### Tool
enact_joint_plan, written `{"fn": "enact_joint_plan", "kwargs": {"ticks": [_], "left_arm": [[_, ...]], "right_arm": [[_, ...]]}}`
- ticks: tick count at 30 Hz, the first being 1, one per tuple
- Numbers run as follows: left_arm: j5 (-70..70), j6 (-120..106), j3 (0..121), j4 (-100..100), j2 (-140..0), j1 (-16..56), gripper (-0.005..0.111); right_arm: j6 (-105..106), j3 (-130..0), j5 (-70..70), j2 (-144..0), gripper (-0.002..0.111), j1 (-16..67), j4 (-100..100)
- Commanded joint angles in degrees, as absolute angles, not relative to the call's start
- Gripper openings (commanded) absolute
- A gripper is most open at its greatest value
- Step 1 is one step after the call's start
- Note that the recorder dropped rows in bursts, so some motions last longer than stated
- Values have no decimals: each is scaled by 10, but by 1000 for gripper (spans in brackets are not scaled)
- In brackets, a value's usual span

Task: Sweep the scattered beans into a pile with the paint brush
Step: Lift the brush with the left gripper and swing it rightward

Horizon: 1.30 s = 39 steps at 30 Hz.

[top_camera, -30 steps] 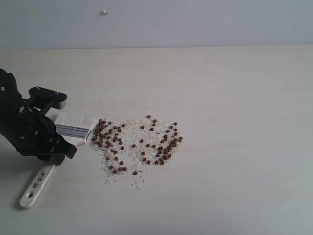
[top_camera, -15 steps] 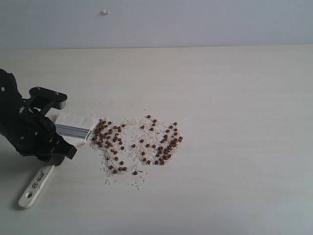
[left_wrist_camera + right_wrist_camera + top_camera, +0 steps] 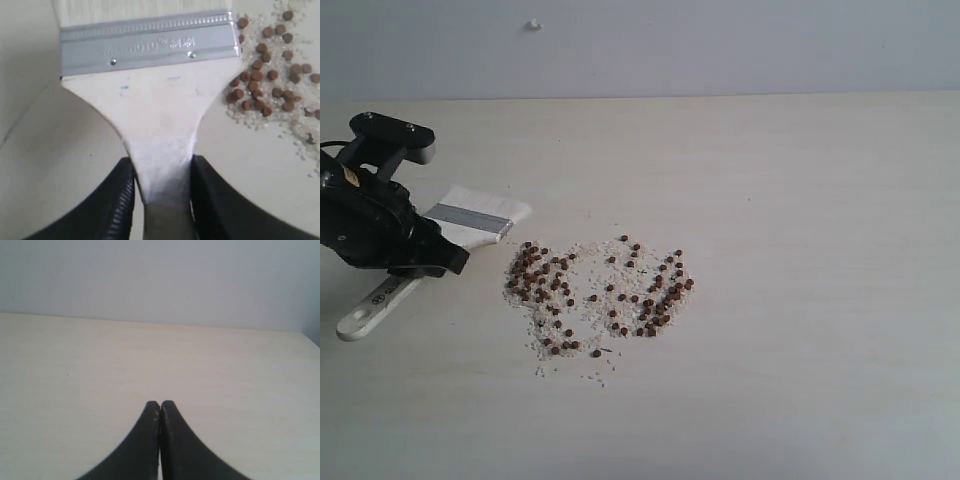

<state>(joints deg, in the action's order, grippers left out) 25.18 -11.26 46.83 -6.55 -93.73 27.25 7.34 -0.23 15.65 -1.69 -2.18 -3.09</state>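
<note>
Left gripper (image 3: 161, 169): jaws part way closed, pinching my brush (image 3: 150, 105) by its handle.
Beans (image 3: 598, 292): spread out, just beside the bristles (image 3: 140, 9).
Good sweep: I think bristles down, then push slowly inward.

The paint brush (image 3: 160, 115) has faint stamped characters on its metal band (image 3: 150, 47) and dark print on its handle (image 3: 380, 297), all too blurred to read.
</note>
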Motion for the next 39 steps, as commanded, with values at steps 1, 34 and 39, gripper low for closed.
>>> {"fn": "enact_joint_plan", "kwargs": {"ticks": [1, 34, 39], "left_arm": [[229, -116, 472, -66, -932, 273, 0], [549, -475, 683, -294, -934, 276, 0], [575, -478, 701, -281, -934, 276, 0]], "right_arm": [[73, 0, 151, -13, 0, -26, -30], [75, 0, 151, -13, 0, -26, -27], [76, 0, 134, -13, 0, -26, 51]]}}
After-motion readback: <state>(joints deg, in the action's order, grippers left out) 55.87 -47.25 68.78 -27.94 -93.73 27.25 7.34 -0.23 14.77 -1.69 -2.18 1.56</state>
